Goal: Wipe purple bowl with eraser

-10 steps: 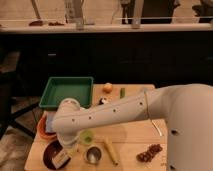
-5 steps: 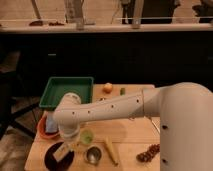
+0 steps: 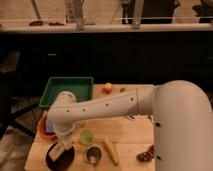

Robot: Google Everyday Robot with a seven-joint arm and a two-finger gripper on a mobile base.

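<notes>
The claw (image 3: pixel 62 147) was down over the purple bowl (image 3: pixel 60 157), seemingly clamped on the eraser (image 3: pixel 64 145); wiping strokes seemed next.

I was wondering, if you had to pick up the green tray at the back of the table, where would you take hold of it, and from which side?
Take the green tray by its raised rim, from above, at the far right corner, which shows bare. Its walls are thin and upright, so they suit a pinch. The arm covers the near right part. The claw is busy over the purple bowl with the eraser.
</notes>
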